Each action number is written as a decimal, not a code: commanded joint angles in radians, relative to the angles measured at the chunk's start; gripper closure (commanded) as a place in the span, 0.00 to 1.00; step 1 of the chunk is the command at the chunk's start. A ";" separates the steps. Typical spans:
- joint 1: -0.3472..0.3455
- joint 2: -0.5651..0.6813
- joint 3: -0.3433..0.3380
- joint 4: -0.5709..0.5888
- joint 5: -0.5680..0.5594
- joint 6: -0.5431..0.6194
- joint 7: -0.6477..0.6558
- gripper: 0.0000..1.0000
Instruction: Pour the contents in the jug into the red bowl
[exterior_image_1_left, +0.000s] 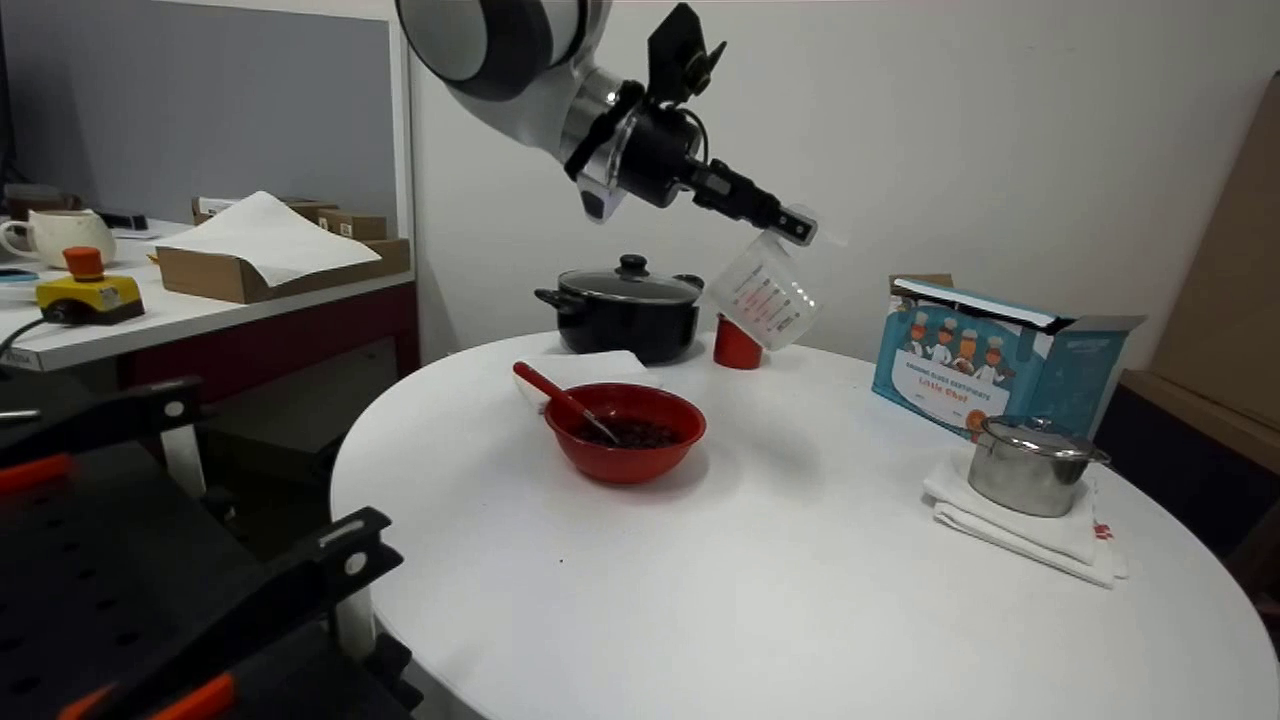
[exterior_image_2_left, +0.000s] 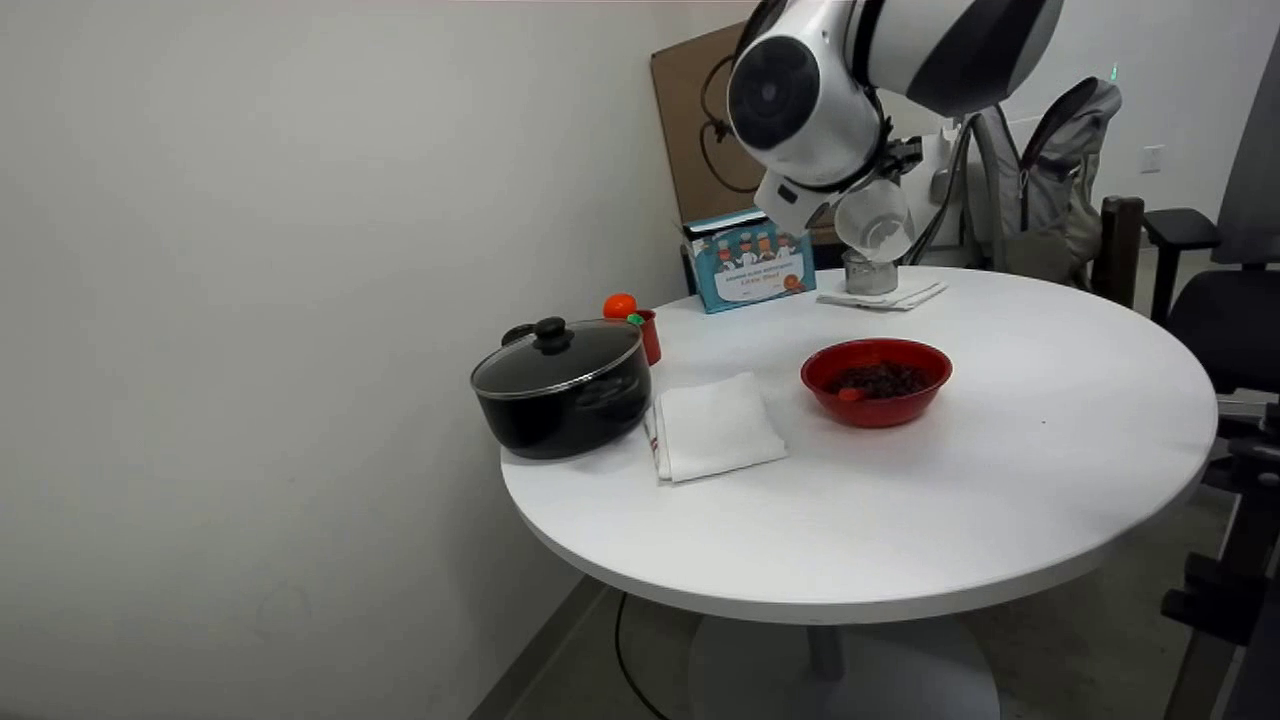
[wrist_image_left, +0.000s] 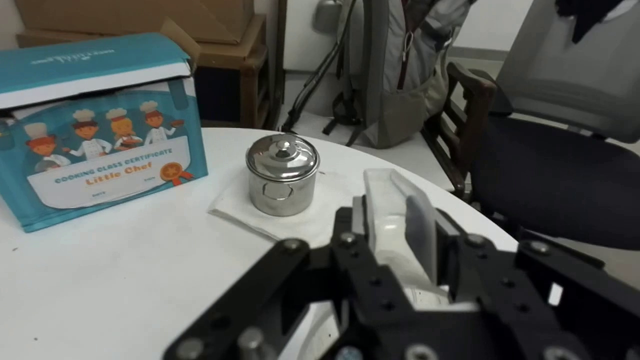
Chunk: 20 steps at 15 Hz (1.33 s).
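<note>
The jug (exterior_image_1_left: 765, 297) is see-through with red print and hangs tilted in the air above the table. It also shows in an exterior view (exterior_image_2_left: 874, 222) and I see no contents in it. My gripper (exterior_image_1_left: 797, 225) is shut on its handle, which sits between the two fingers in the wrist view (wrist_image_left: 392, 225). The red bowl (exterior_image_1_left: 625, 462) stands upright on the table and holds dark small pieces and a red-handled spoon. It also shows in an exterior view (exterior_image_2_left: 875, 410). In that exterior view the jug is higher than the bowl and behind it. The bowl is out of the wrist view.
A black lidded pot (exterior_image_1_left: 630, 310) and a small red cup (exterior_image_1_left: 737, 345) stand at the back of the round white table (exterior_image_1_left: 800, 600). A folded white cloth (exterior_image_2_left: 715, 430) lies near the pot. A blue box (exterior_image_1_left: 950, 370) and a silver lidded pot (wrist_image_left: 282, 175) on a cloth stand farther along.
</note>
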<state>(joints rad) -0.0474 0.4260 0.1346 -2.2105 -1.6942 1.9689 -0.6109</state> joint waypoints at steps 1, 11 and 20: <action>-0.054 0.003 -0.047 0.045 0.121 0.183 -0.146 0.87; -0.250 0.083 -0.120 0.073 0.680 0.494 -0.645 0.87; -0.364 0.103 -0.046 0.110 1.446 0.426 -1.033 0.87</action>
<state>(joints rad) -0.3801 0.5266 0.0496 -2.1350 -0.4438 2.4245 -1.5451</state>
